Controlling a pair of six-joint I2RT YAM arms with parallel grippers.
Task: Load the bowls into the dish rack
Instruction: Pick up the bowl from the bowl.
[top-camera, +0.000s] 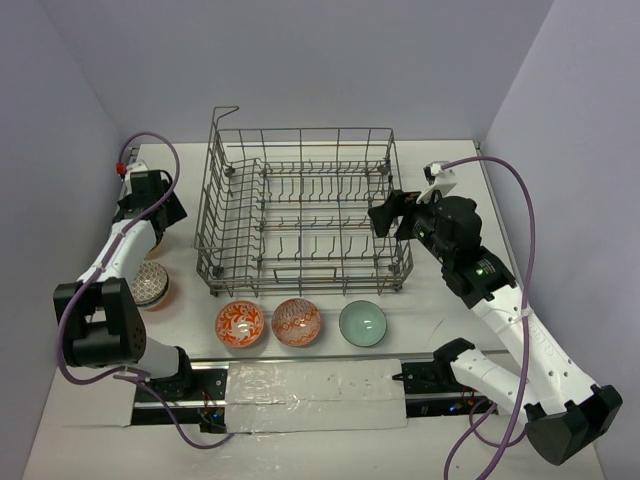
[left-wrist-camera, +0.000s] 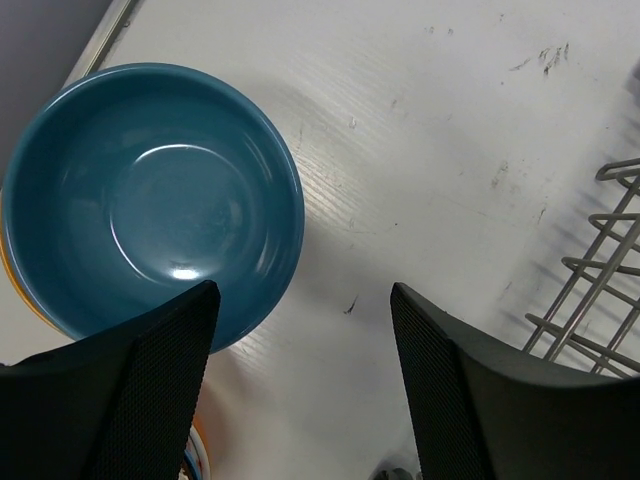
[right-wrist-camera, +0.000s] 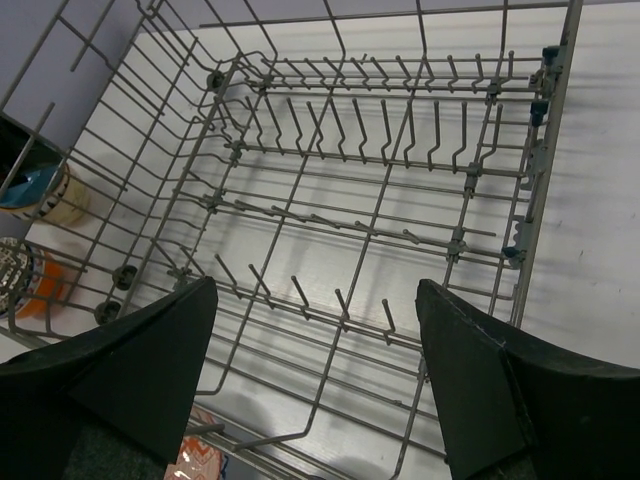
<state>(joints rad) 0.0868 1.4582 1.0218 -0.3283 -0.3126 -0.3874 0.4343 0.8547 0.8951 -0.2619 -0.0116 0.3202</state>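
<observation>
Hiding part of the teal bowl (left-wrist-camera: 150, 200), left fingers (left-wrist-camera: 130, 400) gape empty; right fingers (right-wrist-camera: 130, 370) too.

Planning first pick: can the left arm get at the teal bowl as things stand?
Probably yes. The left hand hangs open over the edge of the teal bowl; nothing lies in or over it, and the dish rack stands aside.

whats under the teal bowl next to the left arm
A thin orange rim peeks out from beneath the glossy teal-blue round ceramic bowl at its lower left, so it appears to sit nested on another bowl. That lower bowl's body, and anything beneath it, is covered.
</observation>
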